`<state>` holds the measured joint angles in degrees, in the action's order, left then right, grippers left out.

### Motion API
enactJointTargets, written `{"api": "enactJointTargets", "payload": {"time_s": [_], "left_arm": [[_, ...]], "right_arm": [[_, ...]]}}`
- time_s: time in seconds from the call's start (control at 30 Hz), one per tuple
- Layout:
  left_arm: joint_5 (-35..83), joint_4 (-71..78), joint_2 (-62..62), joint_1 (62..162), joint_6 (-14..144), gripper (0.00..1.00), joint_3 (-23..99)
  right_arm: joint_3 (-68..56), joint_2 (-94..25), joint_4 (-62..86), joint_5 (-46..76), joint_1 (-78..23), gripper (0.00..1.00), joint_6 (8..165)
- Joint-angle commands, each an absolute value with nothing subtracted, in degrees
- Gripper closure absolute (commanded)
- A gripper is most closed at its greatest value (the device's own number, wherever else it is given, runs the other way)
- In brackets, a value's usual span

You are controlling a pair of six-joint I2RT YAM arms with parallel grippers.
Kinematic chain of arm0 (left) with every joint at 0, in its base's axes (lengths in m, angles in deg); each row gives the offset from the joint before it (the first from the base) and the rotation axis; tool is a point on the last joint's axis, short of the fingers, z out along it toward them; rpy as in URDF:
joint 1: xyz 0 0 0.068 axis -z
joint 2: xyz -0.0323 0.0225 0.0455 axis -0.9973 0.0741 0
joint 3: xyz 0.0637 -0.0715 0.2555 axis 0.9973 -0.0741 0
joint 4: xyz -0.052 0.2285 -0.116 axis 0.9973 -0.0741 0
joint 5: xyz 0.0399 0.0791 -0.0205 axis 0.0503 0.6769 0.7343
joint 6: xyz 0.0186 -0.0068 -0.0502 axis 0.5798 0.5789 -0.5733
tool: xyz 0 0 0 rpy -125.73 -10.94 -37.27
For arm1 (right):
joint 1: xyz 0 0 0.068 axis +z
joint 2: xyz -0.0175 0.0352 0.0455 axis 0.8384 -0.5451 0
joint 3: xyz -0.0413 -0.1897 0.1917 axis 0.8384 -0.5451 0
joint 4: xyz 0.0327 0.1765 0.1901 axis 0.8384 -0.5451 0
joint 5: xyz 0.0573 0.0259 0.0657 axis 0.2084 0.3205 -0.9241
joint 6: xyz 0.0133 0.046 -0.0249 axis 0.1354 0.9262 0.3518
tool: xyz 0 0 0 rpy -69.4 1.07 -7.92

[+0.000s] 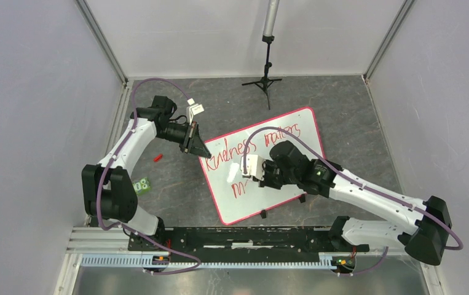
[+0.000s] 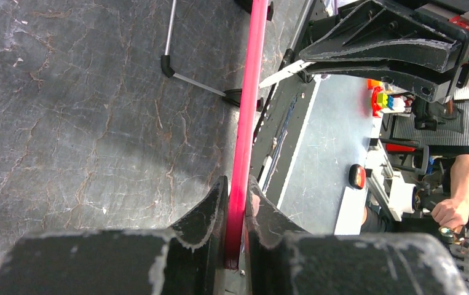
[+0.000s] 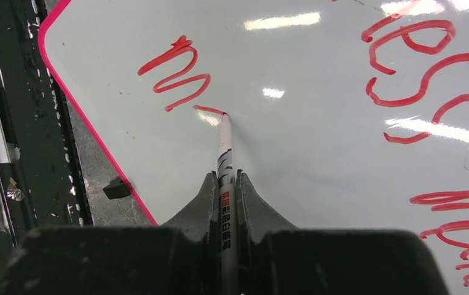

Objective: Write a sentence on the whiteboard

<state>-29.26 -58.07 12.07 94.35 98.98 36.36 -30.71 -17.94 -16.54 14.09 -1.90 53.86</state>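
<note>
The whiteboard [image 1: 305,126] lies tilted on the dark table, white with a red-pink rim. The sentence [image 1: 235,150] in red reads "Kindness matters" on its upper line, and an "m" [image 3: 176,74] starts a second line. My right gripper [image 3: 226,178] is shut on a white marker [image 3: 224,147]. The marker's tip touches the board at the end of a short red stroke just past the "m". My left gripper [image 1: 198,147] is shut on the board's rim [image 2: 250,92] at its left corner, with both fingers pressed against the red edge.
A small red cap [image 1: 157,157] and a green block [image 1: 141,184] lie on the table left of the board. A tripod stand [image 1: 267,67] rises at the back. Black clips [image 1: 262,214] sit on the board's near edge, one [image 3: 116,188] close to the marker.
</note>
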Motion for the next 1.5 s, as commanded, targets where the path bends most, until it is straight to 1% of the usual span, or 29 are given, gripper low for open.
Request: {"api": "enactJointTargets", "payload": {"time_s": [0.0,0.17,0.33,0.5,0.63,0.83,1.27,1.47], "left_arm": [[-25.71,-56.22,12.75,94.63,99.29,0.98,37.47],[-25.64,-56.29,12.78,94.63,99.24,0.98,37.47],[-25.55,-56.23,12.71,94.65,99.23,0.98,37.38],[-25.54,-56.23,12.75,94.63,99.05,0.98,37.47],[-25.64,-56.28,13.07,94.63,99.20,0.98,37.55],[-25.55,-56.23,13.27,94.63,99.28,0.98,37.73],[-25.47,-56.27,13.34,94.63,99.42,0.97,37.60],[-25.55,-56.23,13.15,94.63,99.53,0.98,37.50]], "right_arm": [[-31.40,-16.40,-16.42,14.64,-2.69,1.00,53.38],[-34.69,-16.47,-17.36,10.64,-2.33,1.00,53.38],[-35.83,-16.65,-17.95,11.01,-1.54,1.00,52.58],[-32.42,-15.99,-19.29,15.26,-2.92,1.00,50.53],[-29.06,-16.39,-19.53,15.68,-5.47,1.00,50.37],[-27.95,-17.33,-18.16,16.39,-6.45,1.00,51.18],[-34.69,-15.50,-20.93,10.45,-6.09,1.00,50.40],[-34.37,-15.22,-23.49,11.74,-6.04,1.00,48.87]]}}
